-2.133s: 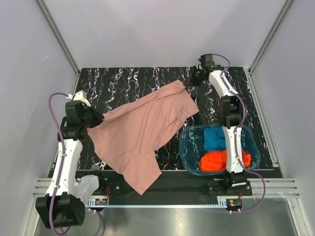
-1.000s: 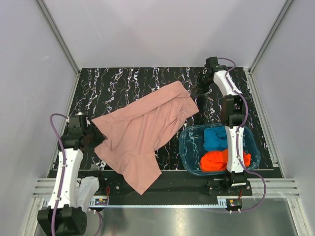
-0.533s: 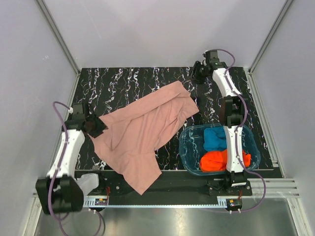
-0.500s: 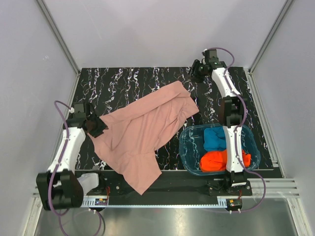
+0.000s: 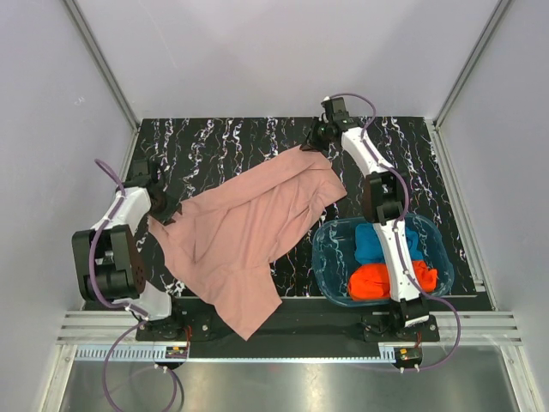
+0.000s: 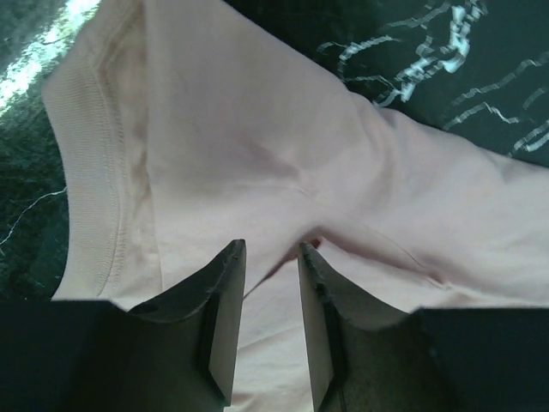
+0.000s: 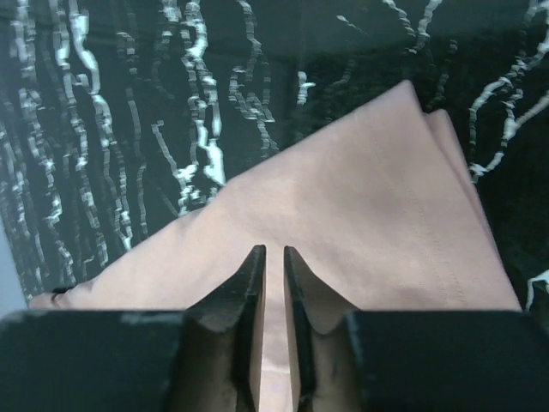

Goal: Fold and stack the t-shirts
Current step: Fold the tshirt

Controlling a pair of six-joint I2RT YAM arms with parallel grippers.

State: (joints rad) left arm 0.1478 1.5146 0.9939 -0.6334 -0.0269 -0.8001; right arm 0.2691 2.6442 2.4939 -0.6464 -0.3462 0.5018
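Left gripper (image 6: pixel 270 249) standing part-open over pink t-shirt (image 5: pixel 249 223) at nine o'clock, right gripper (image 7: pixel 274 251) hovering at twelve-o'clock corner, jaws barely apart, hold unclear.

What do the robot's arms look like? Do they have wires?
Two thin arms, the left arm and the right arm, with white shells and chunky black joints. A purple cable loops along each one. Each ends in two dark, flat jaws that taper to narrow tips.
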